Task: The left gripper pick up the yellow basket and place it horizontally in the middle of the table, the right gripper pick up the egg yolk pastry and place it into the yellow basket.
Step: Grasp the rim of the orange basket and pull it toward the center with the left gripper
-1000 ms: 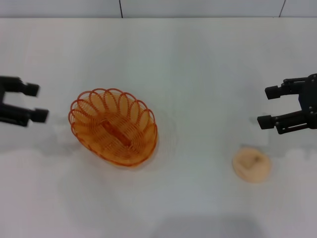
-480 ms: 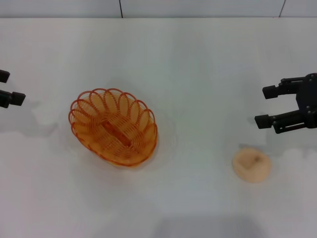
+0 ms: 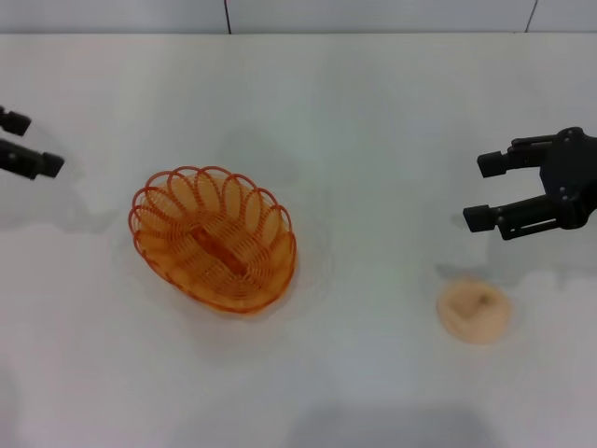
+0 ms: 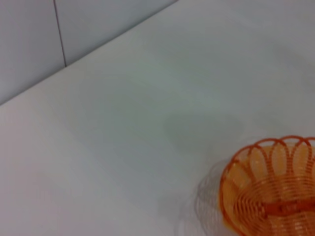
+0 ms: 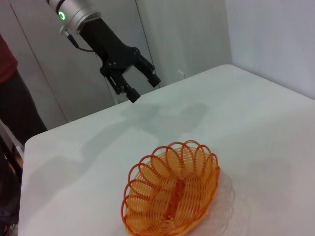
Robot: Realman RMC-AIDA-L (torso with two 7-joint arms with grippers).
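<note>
The yellow basket (image 3: 213,238) is an orange woven wire oval standing upright on the white table (image 3: 373,112), left of centre, its long axis slanted. It also shows in the left wrist view (image 4: 270,191) and in the right wrist view (image 5: 172,194). My left gripper (image 3: 33,145) is open at the far left edge, well apart from the basket and farther back; the right wrist view shows it hovering over the table (image 5: 144,89). The egg yolk pastry (image 3: 474,311) lies at the near right. My right gripper (image 3: 479,191) is open, above and just behind the pastry, holding nothing.
A grey tiled wall (image 3: 373,14) runs along the table's far edge. In the right wrist view a person in a red top (image 5: 6,54) stands beyond the table's corner, next to the left arm.
The left gripper drew back toward the left edge, then shifted farther back. The right gripper moved left and slightly farther back, toward the table's middle. Basket and pastry stayed put.
</note>
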